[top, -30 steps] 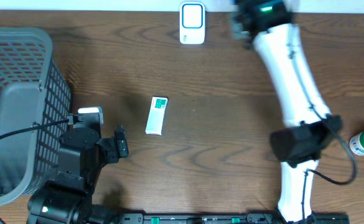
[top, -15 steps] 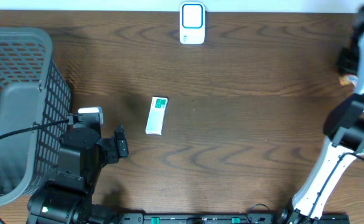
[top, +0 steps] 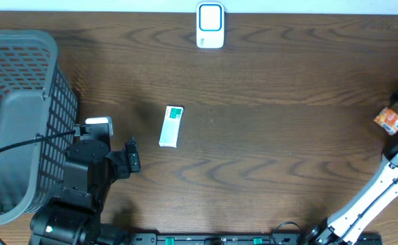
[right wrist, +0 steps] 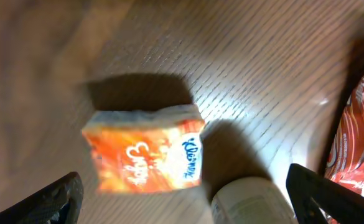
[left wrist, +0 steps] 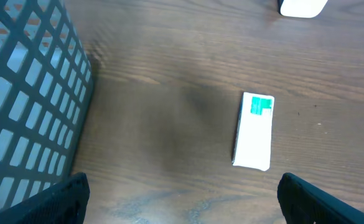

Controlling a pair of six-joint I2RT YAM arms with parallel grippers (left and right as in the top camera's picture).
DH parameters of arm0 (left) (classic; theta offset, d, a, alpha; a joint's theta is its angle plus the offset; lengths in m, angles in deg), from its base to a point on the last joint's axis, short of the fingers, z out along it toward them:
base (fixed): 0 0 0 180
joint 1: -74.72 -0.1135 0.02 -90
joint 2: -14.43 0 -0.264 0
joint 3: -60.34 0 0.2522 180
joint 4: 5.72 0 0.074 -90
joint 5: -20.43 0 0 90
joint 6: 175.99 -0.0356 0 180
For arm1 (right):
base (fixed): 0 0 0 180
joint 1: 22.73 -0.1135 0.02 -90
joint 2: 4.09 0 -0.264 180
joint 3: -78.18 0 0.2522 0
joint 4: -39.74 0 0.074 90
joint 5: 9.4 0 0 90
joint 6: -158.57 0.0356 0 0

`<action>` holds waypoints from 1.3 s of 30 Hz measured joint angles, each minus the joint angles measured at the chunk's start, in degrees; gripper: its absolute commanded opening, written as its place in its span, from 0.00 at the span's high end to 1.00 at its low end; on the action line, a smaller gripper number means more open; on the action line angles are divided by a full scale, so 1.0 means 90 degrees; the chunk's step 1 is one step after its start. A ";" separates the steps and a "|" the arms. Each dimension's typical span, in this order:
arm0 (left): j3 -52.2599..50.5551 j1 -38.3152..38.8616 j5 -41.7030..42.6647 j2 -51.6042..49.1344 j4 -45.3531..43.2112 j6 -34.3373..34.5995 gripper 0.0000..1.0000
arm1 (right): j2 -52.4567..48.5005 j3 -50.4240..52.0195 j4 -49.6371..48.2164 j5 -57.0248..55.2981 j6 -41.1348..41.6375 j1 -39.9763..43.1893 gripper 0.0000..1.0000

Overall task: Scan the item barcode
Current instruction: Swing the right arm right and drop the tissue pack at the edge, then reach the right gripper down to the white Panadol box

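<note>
Right jaws spread empty above the orange packet (right wrist: pixel 145 155)
It lies flat on the bench (top: pixel 267 156) at the overhead view's right edge, just beside a white bottle (right wrist: pixel 250 200); closing here may snag that bottle or crumple the barcode; left jaws gape empty too

Black left arm (top: pixel 83 184), white right arm (top: pixel 370 197)

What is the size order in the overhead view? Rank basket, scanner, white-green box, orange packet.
Basket, by far largest.
Scanner and white-green box: near alike, unranked.
Orange packet, smallest.
</note>
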 measured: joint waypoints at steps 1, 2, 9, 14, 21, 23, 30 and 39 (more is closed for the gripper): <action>0.0000 0.0000 0.0000 0.0000 0.0000 0.0000 0.04 | 0.0109 0.0007 0.0002 0.0143 -0.0002 0.0017 0.01; 0.0000 0.0000 0.0000 0.0000 0.0002 0.0000 0.04 | 0.0267 0.0017 0.0000 0.0313 0.0000 0.0022 0.01; 0.0000 0.0000 0.0000 0.0000 -0.0002 0.0000 0.04 | 0.2028 0.0019 -0.0058 0.1702 0.0022 -0.0593 0.01; 0.0000 0.0000 0.0000 0.0000 -0.0002 0.0000 0.04 | 0.3082 -0.0039 -0.0155 0.2368 0.0029 -0.2436 0.01; 0.0000 0.0000 0.0000 0.0000 0.0000 0.0000 0.04 | 0.2820 -0.0049 -0.0369 0.2698 0.0503 -0.5523 0.01; 0.0000 0.0000 0.0000 0.0000 0.0000 0.0000 0.04 | 0.2455 -0.0049 -0.0267 0.2739 0.0947 -0.6229 0.01; 0.0000 0.0000 0.0000 0.0000 -0.0002 0.0000 0.04 | 0.0794 -0.0029 -0.0908 0.2754 0.2373 -0.7939 0.01; 0.0000 0.0000 0.0000 0.0000 0.0000 0.0000 0.04 | -0.0034 0.0005 -0.1338 0.2212 0.3444 -0.8920 0.01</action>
